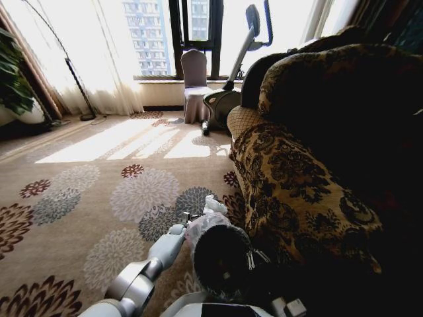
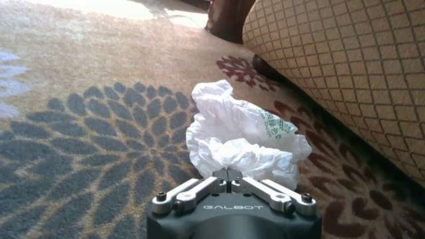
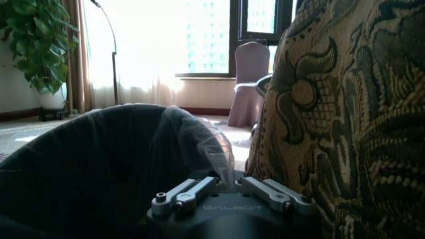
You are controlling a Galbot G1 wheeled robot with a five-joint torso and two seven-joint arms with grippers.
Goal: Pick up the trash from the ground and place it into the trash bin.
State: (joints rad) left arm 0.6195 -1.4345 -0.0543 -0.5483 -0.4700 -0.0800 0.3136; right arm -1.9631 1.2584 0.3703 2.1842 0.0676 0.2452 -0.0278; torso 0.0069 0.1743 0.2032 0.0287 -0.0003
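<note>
Bag pinched in the left gripper, bin held just beside it

The left gripper [image 2: 229, 175] has its jaws pressed together on a gathered fold of the crumpled white plastic bag [image 2: 240, 133], which bulges ahead of the fingertips. In the head view the bag [image 1: 210, 218] sits at about 11 o'clock from the small round black trash bin with whitish liner [image 1: 221, 261], beyond its rim. The right gripper [image 3: 226, 183] pinches the bin's liner edge beside the patterned brown sofa [image 1: 301, 191].
</note>
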